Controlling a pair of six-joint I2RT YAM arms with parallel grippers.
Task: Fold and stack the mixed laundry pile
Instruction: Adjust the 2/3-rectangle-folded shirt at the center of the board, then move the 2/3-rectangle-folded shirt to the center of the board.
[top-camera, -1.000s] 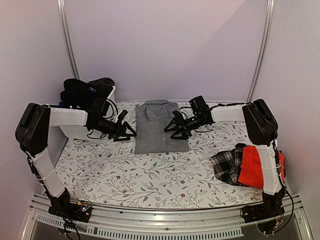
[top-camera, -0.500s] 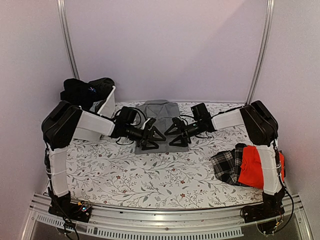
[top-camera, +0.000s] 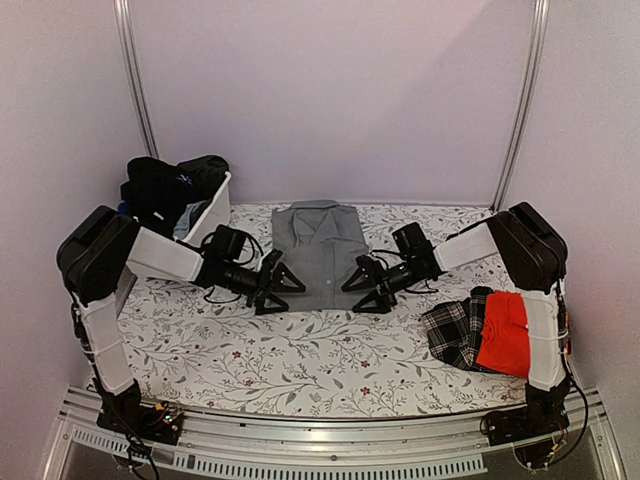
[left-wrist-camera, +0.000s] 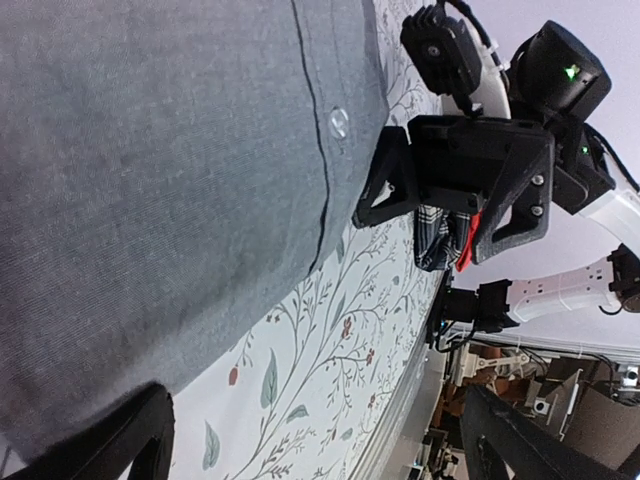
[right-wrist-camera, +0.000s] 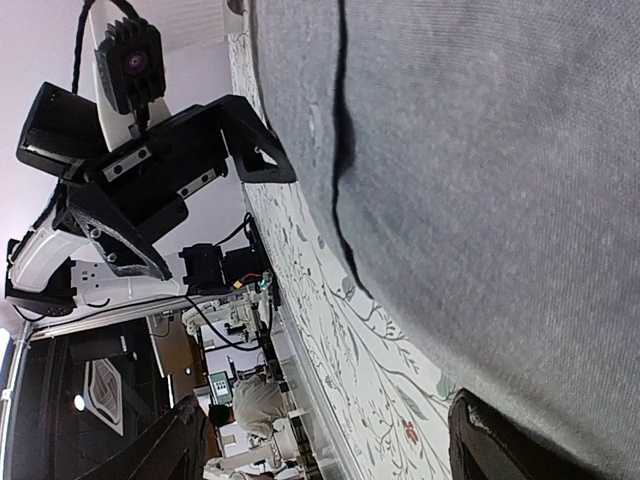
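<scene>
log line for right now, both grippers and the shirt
left gripper: open, at near left corner of grey shirt | right gripper: open, at its near right corner | shirt: folded, flat

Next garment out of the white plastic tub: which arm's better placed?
Left. The white plastic tub sits close by the open left gripper; the right gripper is across the grey collared shirt.

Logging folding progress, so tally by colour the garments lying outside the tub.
Grey shirt: 1
Black-and-white plaid cloth: 1
Red shirt: 1
Total: 3
</scene>
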